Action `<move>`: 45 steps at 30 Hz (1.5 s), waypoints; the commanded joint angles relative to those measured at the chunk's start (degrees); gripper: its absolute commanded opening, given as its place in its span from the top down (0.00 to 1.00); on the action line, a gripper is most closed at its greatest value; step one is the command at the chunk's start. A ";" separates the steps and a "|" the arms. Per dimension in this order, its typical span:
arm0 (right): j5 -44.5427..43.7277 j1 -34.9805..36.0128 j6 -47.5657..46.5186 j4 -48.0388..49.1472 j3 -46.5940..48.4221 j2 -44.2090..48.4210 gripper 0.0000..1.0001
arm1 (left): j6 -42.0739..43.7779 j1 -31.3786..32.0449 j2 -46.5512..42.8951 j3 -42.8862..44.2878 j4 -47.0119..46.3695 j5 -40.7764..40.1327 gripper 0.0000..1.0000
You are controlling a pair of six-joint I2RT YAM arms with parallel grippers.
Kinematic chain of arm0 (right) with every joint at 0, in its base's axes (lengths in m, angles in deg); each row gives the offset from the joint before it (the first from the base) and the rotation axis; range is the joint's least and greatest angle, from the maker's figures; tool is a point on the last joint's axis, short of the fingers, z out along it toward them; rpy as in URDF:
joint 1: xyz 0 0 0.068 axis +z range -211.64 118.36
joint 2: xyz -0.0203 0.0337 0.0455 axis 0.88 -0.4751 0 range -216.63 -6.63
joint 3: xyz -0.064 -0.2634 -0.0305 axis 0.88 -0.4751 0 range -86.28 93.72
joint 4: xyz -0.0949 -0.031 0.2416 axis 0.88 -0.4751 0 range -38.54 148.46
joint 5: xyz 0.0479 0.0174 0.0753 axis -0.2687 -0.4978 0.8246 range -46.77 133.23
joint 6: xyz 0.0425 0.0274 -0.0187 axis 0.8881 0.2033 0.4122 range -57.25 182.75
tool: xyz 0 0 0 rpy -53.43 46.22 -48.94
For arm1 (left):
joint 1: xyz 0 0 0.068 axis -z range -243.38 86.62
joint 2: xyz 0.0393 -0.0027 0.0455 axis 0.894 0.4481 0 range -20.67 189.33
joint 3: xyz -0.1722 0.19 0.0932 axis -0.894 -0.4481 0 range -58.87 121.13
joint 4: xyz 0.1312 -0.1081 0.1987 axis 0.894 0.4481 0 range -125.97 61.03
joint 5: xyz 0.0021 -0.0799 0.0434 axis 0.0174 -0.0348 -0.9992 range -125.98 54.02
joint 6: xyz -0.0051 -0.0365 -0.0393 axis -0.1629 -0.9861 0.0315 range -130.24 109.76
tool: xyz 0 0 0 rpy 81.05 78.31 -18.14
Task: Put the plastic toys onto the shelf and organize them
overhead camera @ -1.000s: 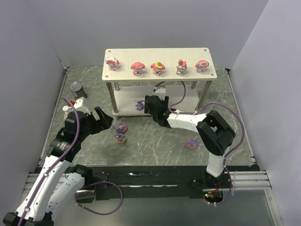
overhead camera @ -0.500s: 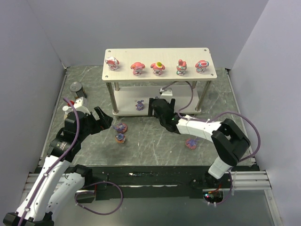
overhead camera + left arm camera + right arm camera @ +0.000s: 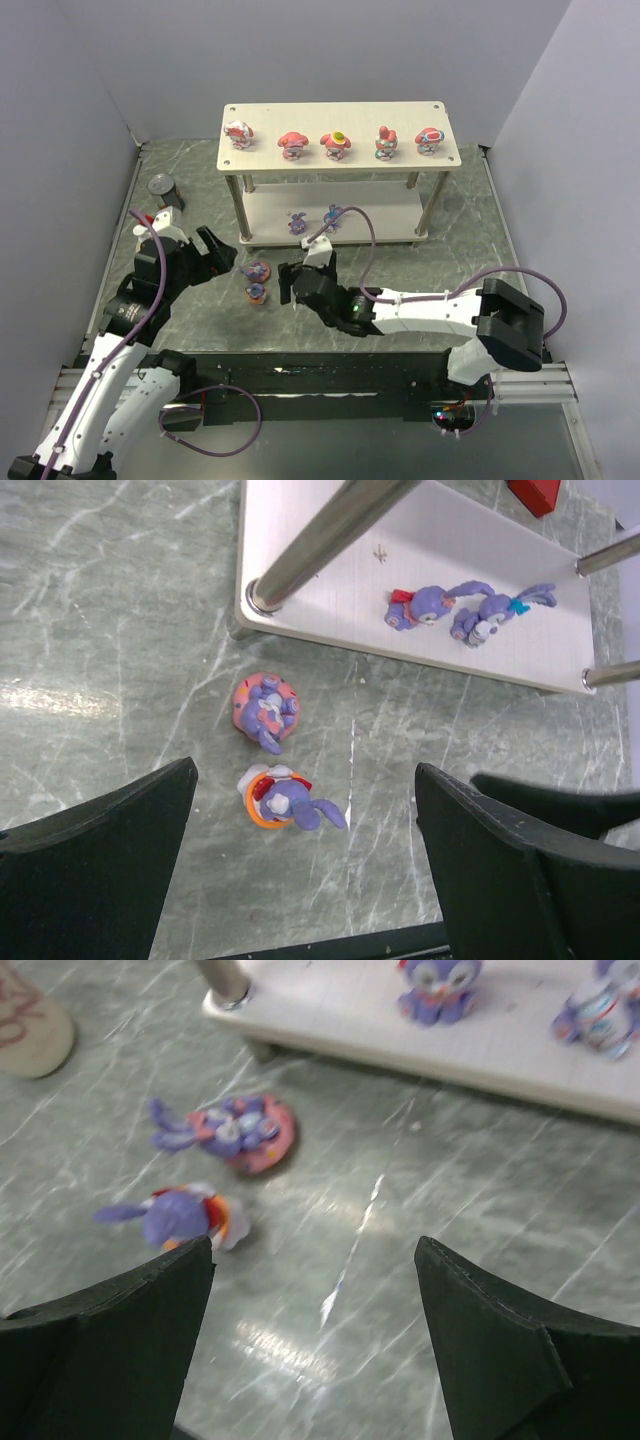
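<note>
The shelf [image 3: 400, 150] stood at the far side of the table [image 3: 450, 260]. The left gripper [image 3: 225, 258] and the right gripper [image 3: 313, 1250] hung with jaws spread and empty. Five pink toys [image 3: 338, 143] lined the top board, two purple toys [image 3: 425, 605] stood on the lower board, and two fallen toys [image 3: 265, 705] lay on the table just before the shelf.

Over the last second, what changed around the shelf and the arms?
The right gripper left a purple rabbit-eared plastic figurine on the pale two-tier shelf's lower board, beside the one already there, then drew back near-left, open, toward two purple figurines on the marbled table. The left gripper and five pink-hooded figurines on top stayed put.
</note>
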 commanded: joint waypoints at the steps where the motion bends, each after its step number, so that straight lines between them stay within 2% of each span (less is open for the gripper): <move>1: -4.40 3.55 6.62 0.87 -1.15 -0.97 0.12 | -0.16 -0.69 -1.23 1.05 -0.74 -2.32 0.04; 6: -5.27 7.42 11.02 -1.41 3.50 -9.59 0.12 | -1.04 -0.87 -2.45 1.58 0.41 -5.93 0.04; 13: -3.17 10.15 16.47 -4.83 10.09 -20.23 0.12 | -0.87 -0.95 -3.25 1.23 -0.03 -5.58 0.04; 24: -5.89 10.24 15.52 -10.55 21.60 -32.88 0.14 | -0.43 -0.95 -3.25 1.05 -0.65 -4.35 0.04; 33: -6.25 9.01 15.07 -15.38 30.31 -39.39 0.16 | -0.43 -1.04 -3.25 0.96 -0.73 -4.17 0.04; 45: -5.10 5.76 16.39 -15.82 33.13 -40.89 0.27 | -0.34 -1.04 -3.16 1.05 -0.82 -3.91 0.04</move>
